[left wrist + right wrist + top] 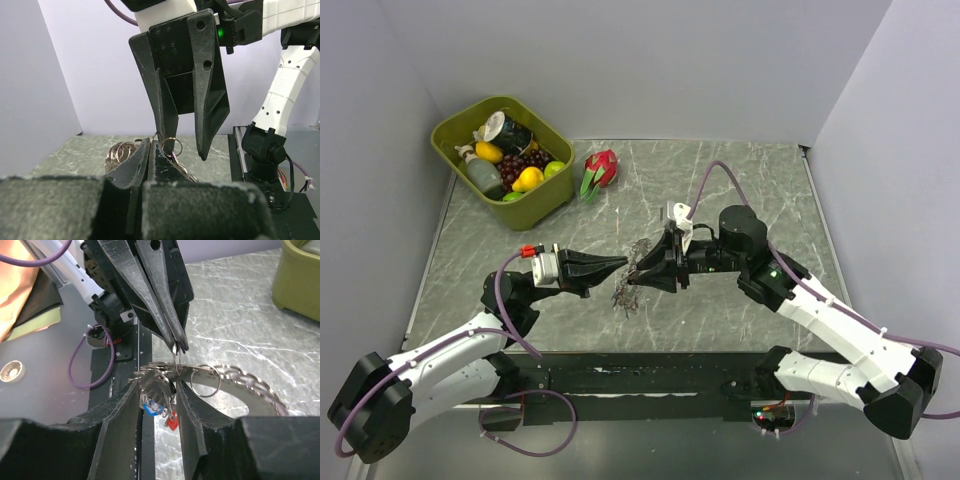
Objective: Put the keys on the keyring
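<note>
left pincer (177,344) pinched shut on a thin loop of the keyring (245,382), held up over the surface (240,305). right pincer (187,147) half open, straddling the keys (161,381) hanging there; contact unclear, probably none. close slowly, centred on one key, keep the ring steady.

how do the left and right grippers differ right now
The left gripper is shut, pinching a thin loop of the keyring; the right gripper has its jaws apart. The left gripper holds something; the right gripper only straddles the keys, with no plain grip. Both are black, and their tips meet at the same bunch.
</note>
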Motion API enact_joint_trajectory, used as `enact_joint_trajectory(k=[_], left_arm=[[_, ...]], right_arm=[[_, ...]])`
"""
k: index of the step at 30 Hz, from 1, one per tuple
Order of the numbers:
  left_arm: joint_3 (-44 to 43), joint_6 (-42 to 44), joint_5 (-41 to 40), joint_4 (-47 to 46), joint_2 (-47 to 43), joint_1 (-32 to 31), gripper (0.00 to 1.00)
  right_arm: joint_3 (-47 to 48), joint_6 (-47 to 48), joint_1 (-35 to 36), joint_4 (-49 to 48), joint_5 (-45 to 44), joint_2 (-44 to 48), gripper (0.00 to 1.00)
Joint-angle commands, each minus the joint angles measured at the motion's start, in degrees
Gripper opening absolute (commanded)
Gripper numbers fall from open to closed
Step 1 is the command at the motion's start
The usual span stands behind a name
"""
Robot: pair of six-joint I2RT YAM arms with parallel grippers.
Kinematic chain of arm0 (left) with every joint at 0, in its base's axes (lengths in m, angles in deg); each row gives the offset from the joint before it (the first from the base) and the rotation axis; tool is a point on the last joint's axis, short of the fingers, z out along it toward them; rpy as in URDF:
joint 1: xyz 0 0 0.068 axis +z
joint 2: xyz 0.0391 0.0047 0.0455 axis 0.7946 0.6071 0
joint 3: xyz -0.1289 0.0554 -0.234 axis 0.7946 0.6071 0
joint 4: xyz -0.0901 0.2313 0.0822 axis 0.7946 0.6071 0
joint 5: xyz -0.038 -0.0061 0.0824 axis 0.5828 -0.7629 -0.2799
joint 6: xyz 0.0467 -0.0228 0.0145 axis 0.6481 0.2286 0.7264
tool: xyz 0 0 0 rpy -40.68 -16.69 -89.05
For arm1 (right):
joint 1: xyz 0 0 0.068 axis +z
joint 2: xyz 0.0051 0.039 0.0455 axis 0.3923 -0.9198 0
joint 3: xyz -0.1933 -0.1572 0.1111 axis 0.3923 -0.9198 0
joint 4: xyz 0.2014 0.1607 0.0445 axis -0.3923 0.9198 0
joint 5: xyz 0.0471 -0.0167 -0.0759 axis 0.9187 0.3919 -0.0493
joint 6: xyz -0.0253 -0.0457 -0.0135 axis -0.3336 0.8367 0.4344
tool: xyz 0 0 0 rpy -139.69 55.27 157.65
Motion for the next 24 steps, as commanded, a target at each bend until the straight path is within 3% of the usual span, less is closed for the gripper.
enact_joint_trajectory(k=[1,5,16,23,24], left_arm=[[-1.0,0.6,-0.7,-3.8,-0.6,-0.2,0.01],[-1.3,0.9,-0.1,-3.7,-0.5,-0.2,0.01],[-1.3,1.1,-0.1,-3.7,-1.0,-0.1,0.01],[-1.5,1.1,0.4,-3.4,-1.1,-0.1,0.01],[-1.5,1.2,0.5,-3.1,-1.3,-0.1,0.01]], right_arm=[[0.7,-2.1,0.8,-4.6,-1.7,0.4,0.42],[1.1,-2.2,0.9,-5.6,-1.6,-0.8,0.37],[2.0,-2.2,1.3,-3.7,-3.2,-3.4,0.06],[2.1,-1.3,1.5,-2.2,-3.3,-4.1,0.07],[1.7,-1.2,1.5,-2.3,-4.2,-3.6,0.18]])
